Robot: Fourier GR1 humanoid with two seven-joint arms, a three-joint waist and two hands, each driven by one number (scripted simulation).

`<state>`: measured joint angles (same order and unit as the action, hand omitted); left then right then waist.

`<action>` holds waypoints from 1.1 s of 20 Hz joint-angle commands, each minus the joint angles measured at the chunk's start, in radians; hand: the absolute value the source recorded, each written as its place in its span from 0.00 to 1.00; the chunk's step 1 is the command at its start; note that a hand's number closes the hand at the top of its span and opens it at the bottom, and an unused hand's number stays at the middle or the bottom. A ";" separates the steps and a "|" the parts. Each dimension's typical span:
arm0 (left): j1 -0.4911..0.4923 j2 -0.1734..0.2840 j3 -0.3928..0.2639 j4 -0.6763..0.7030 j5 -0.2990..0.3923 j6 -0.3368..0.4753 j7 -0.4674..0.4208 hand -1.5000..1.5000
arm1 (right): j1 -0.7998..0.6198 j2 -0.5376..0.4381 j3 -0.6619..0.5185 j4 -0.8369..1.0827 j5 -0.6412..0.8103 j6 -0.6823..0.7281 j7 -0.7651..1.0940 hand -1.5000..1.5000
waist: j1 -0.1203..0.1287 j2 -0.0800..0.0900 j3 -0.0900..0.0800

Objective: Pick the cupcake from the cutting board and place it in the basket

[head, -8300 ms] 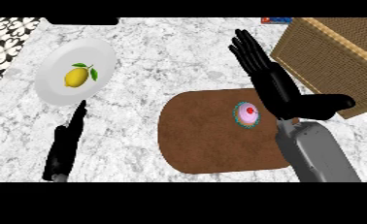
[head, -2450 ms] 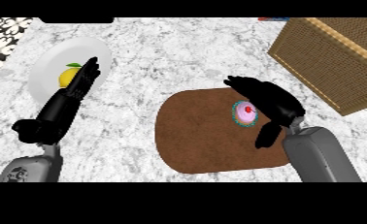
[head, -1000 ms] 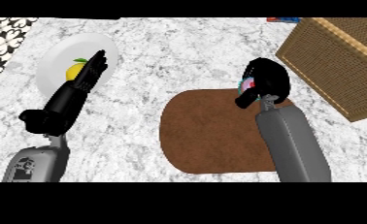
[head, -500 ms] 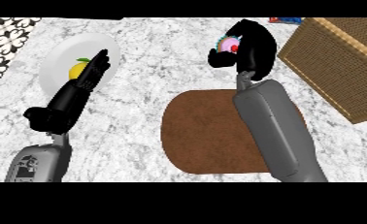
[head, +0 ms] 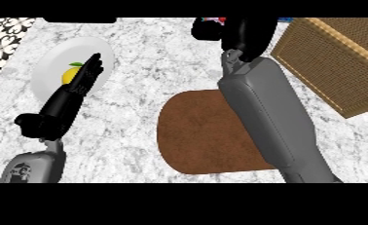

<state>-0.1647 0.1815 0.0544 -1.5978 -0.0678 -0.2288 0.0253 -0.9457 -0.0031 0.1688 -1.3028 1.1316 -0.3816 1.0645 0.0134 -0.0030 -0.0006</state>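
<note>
My right robot hand [head: 244, 34] is curled shut around the small pink-frosted cupcake [head: 213, 20], barely visible at the view's top edge, held above the grey marbled counter [head: 158, 68] beside the woven tan basket [head: 330, 58]. The round brown wooden cutting board [head: 201, 131] lies bare, so picking is done; carrying over the basket and releasing remain. My left robot hand [head: 72, 92] rests open, fingers straight, over the white round plate [head: 50, 65] with its yellow lemon [head: 69, 74].
</note>
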 commanded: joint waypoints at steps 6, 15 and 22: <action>-0.049 -0.001 0.015 0.075 -0.021 0.016 -0.023 0.50 | -0.189 -0.079 -0.172 0.114 0.090 0.110 0.113 1.00 | -0.011 0.005 0.000; -0.002 -0.006 -0.001 0.031 -0.016 -0.004 -0.027 0.50 | -0.241 -0.213 -0.325 0.269 0.127 0.019 0.033 1.00 | -0.003 0.005 0.000; -0.010 0.004 0.005 -0.050 0.005 -0.013 0.039 0.50 | -0.264 -0.334 -0.441 0.429 0.144 -0.152 -0.063 1.00 | 0.010 0.008 0.001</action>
<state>-0.1820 0.1811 0.0622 -1.5969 -0.0660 -0.2404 0.0254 -1.1925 -0.2838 -0.2251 -0.9375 1.2640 -0.4418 0.9875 0.0197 0.0059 -0.0002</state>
